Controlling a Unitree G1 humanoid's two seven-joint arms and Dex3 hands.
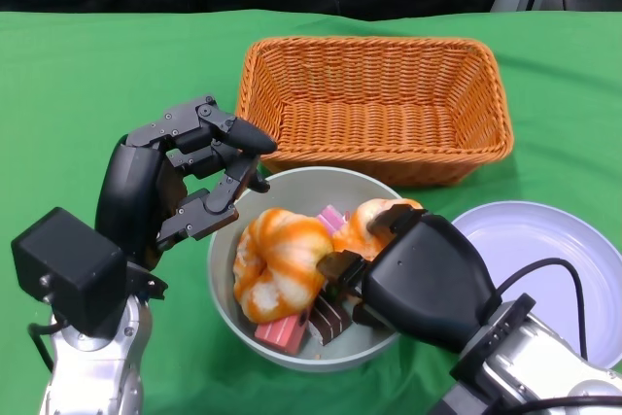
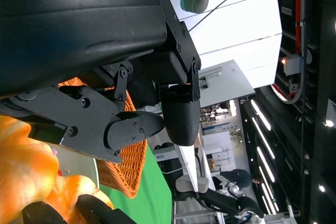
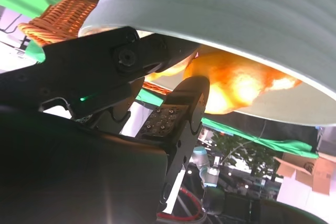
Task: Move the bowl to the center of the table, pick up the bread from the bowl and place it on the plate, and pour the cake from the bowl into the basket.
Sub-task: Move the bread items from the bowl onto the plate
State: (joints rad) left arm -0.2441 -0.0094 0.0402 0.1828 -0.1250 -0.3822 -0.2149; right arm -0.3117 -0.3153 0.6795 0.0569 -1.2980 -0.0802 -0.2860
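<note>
Grey bowl [image 1: 228,274] set at bench centre, wicker basket [image 1: 379,104] at 12 o'clock, plate [image 1: 544,240] at 3 o'clock, bread roll [image 1: 374,225] close to part-open right hand [image 1: 408,264], left hand [image 1: 194,177] held shut above bowl rim.

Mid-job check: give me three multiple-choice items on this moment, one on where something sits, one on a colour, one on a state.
1. Where is the orange wicker basket relative to the grey round bowl?
A. Behind it, farther from the robot
B. On the white plate
C. Left of the left hand

2. What colour is the cloth on the table?
A. Blue
B. Green
C. Red

3. What is on the white round plate?
A. A bread
B. A cake slice
C. Nothing

Answers:
1 A, the head view shows the basket just beyond the bowl's far rim.
2 B, green cloth surrounds everything.
3 C, its visible surface is bare, while the orange swirled bread and the other pastries lie in the bowl between the left hand and right hand.
</note>
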